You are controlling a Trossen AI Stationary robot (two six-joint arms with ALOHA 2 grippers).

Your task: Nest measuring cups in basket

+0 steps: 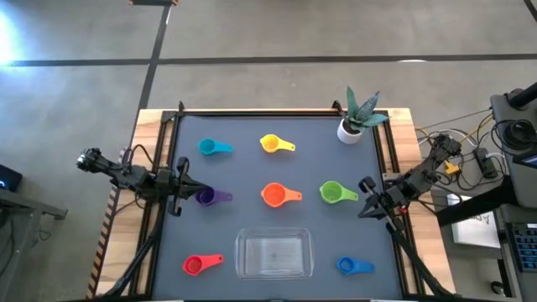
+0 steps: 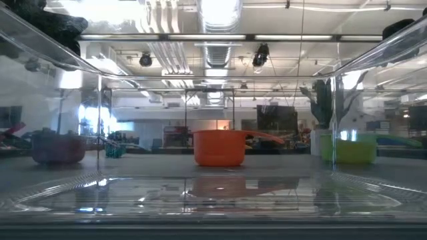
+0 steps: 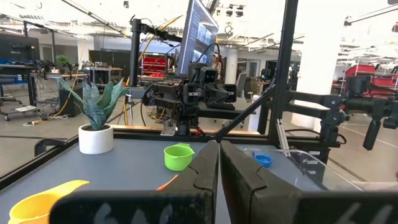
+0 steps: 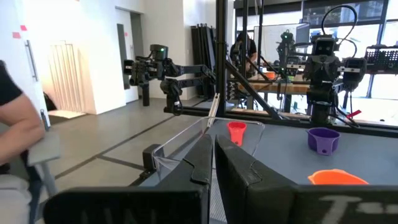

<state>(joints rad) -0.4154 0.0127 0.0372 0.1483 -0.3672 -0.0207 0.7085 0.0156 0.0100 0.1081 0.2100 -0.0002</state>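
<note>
Purple cup (image 1: 205,196) sits just beside the left gripper (image 1: 179,195), handle pointing away; the green cup (image 1: 332,193) lies near the right gripper (image 1: 367,201). Both jaws are pressed together.

Seven cups (image 1: 281,195) scattered around empty basket (image 1: 273,253)

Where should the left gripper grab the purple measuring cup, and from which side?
Probably by the bowl rim. The purple measuring cup lies upright just beside the left gripper, its short flat handle pointing right, toward the orange cup. Come straight down from above, one finger inside the bowl and one outside its left wall; the flat handle sticks out at rim height, clear of the table.
</note>
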